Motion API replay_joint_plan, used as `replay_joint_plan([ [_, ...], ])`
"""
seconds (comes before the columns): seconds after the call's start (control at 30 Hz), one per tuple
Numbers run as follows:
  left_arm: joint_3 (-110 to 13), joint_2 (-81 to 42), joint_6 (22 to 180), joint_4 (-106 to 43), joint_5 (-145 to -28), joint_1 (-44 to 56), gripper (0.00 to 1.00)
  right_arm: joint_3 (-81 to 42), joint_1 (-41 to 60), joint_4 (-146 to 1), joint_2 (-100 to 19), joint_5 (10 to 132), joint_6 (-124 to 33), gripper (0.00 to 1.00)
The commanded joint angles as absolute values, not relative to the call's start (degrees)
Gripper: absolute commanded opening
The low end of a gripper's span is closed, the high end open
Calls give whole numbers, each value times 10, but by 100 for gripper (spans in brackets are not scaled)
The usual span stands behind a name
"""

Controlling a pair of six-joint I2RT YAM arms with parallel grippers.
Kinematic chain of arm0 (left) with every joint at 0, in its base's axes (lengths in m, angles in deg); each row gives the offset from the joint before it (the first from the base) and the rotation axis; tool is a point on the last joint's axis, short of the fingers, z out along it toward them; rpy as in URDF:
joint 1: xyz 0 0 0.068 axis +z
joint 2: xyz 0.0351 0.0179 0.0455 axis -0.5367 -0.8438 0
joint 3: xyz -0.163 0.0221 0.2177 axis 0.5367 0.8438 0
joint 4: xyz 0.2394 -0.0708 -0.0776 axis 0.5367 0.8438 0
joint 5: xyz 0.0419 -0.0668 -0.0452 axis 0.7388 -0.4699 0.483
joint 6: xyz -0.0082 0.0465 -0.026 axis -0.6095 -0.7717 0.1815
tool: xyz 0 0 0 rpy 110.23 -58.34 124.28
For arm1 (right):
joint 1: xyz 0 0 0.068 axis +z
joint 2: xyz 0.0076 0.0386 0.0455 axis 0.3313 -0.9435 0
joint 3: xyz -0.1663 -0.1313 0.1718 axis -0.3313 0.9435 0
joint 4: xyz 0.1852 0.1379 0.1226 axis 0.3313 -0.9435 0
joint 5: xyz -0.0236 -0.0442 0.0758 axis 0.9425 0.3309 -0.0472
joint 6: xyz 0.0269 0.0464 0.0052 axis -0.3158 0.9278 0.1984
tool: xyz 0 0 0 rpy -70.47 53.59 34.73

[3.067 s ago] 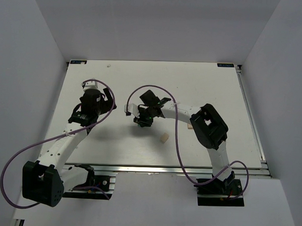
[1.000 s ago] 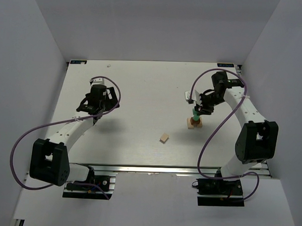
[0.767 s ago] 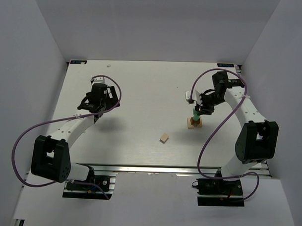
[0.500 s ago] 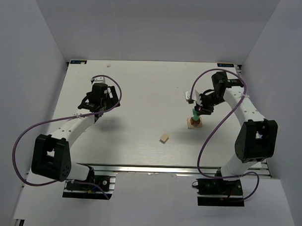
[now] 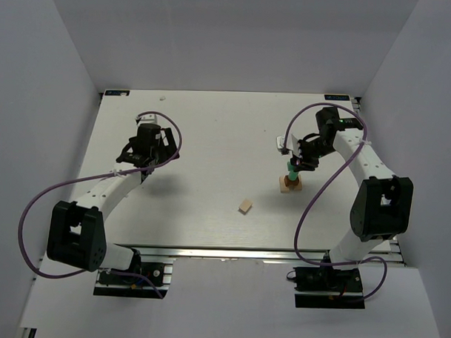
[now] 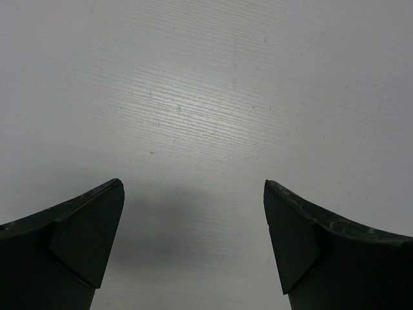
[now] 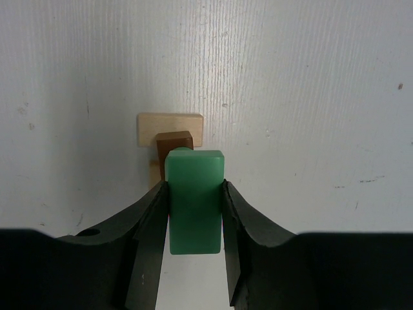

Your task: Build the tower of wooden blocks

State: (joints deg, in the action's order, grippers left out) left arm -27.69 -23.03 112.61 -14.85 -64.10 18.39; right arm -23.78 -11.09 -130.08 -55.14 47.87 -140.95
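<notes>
The wood block tower (image 5: 289, 182) stands on the bench (image 5: 212, 124); the right claw (image 7: 194, 190) is clamped on the long sides of its green block (image 7: 194, 206), above a dark brown block (image 7: 174, 139) and a tan block (image 7: 170, 128); whether green rests on brown yet is unclear; the pieces look light, stiff and smooth, probably easily toppled; grip mid-side, gently; the left claw (image 6: 192, 187), spread wide and empty, hangs well apart from the tower.
</notes>
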Motion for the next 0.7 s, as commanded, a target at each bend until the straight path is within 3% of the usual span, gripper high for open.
replay_joint_plan([
  [0.0, -301, -235, 1120, -149, -646, 185, 98, -243, -115, -1294, -555, 461, -1416, 21],
  [0.67, -315, -240, 1116, -136, -639, 184, 98, -233, -115, -1289, -551, 463, -1413, 27],
])
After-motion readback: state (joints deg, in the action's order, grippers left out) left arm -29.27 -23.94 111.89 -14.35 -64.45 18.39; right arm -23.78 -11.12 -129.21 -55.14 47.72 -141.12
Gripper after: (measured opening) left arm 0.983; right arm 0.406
